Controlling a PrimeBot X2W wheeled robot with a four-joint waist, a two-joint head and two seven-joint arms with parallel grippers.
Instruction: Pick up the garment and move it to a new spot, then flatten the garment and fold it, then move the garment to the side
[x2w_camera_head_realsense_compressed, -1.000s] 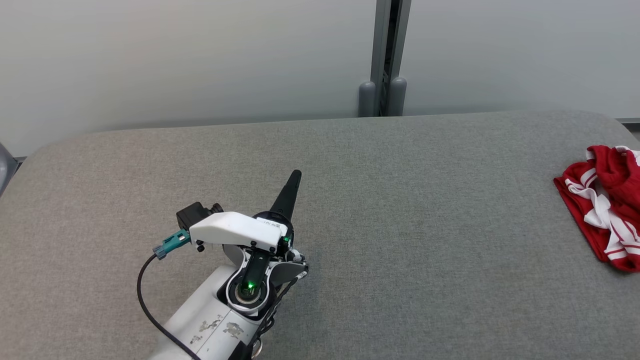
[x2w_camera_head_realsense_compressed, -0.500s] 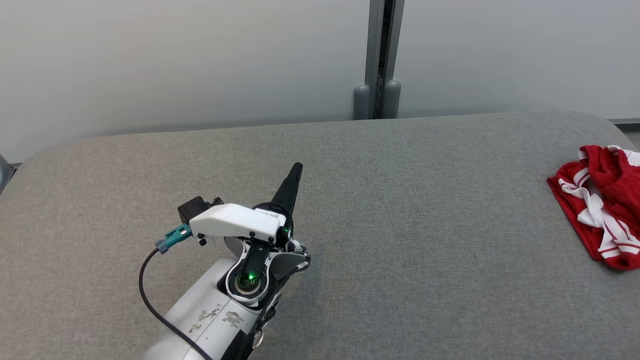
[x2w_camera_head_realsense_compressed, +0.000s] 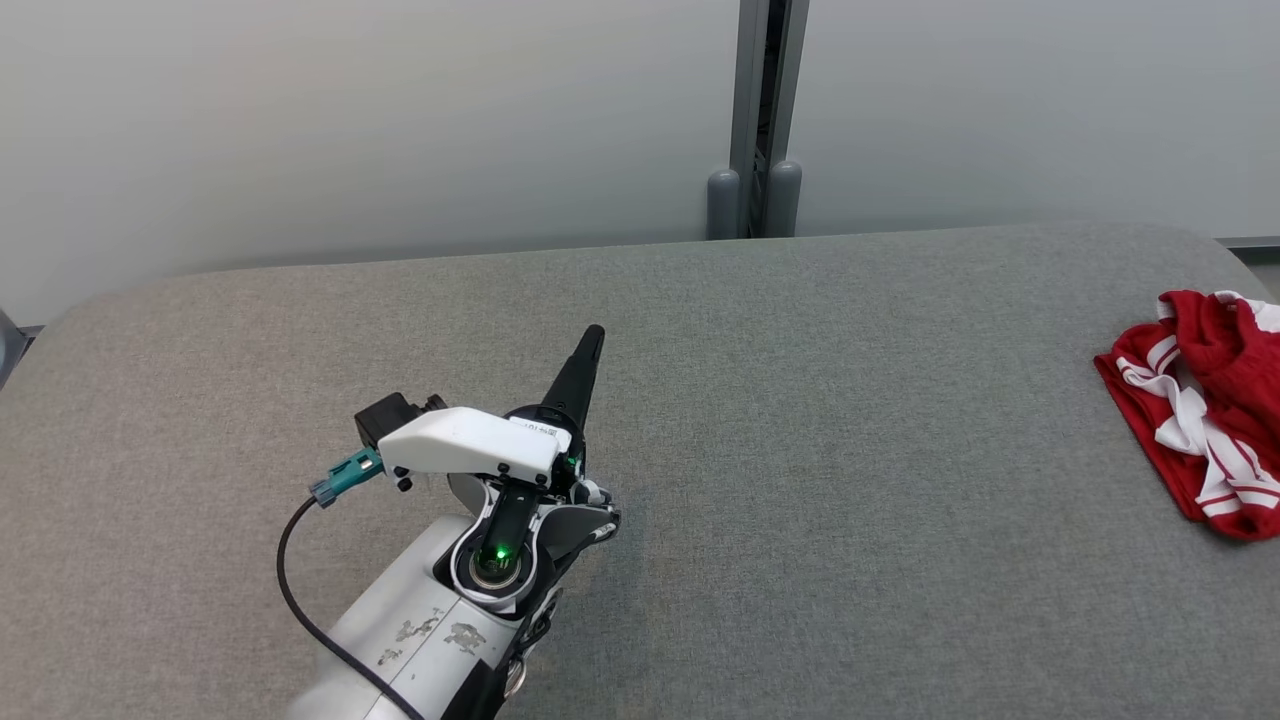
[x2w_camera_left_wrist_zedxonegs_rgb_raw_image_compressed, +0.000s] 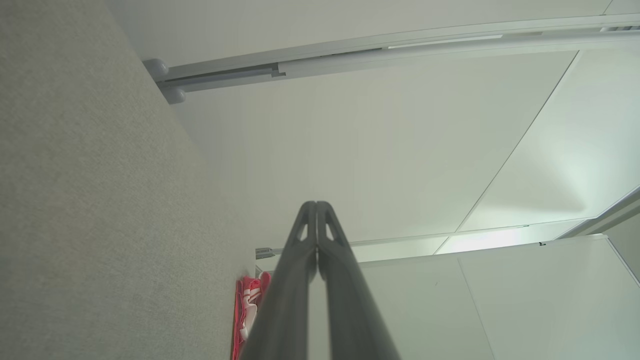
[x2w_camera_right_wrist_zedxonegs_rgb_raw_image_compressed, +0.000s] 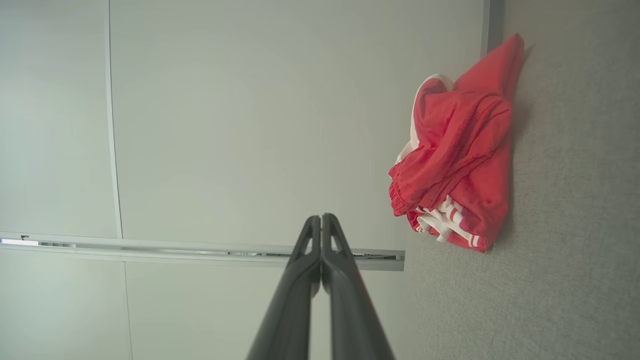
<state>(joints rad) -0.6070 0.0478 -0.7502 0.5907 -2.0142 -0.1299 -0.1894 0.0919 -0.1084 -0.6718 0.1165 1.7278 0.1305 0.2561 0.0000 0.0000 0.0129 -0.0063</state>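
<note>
My left tool (x2w_camera_head_realsense_compressed: 590, 345), its two long dark fingers clenched into a single point and gripping nothing, hovers over the left half of the grey fabric-covered table (x2w_camera_head_realsense_compressed: 820, 480), angled toward the far edge. Behind it sit its white wrist housing (x2w_camera_head_realsense_compressed: 470, 450) and a black cable (x2w_camera_head_realsense_compressed: 281, 580) ending in a teal plug (x2w_camera_head_realsense_compressed: 345, 483). My right tool (x2w_camera_right_wrist_zedxonegs_rgb_raw_image_compressed: 320, 222), seen from its own wrist camera, is likewise closed tip to tip and empty. The crumpled red garment with white stripes (x2w_camera_head_realsense_compressed: 1200, 420) lies heaped at the table's far right, near the edge and well apart from the left tool. Beyond the table rises a pale wall (x2w_camera_head_realsense_compressed: 400, 120) split by a grey vertical post (x2w_camera_head_realsense_compressed: 757, 110).
</note>
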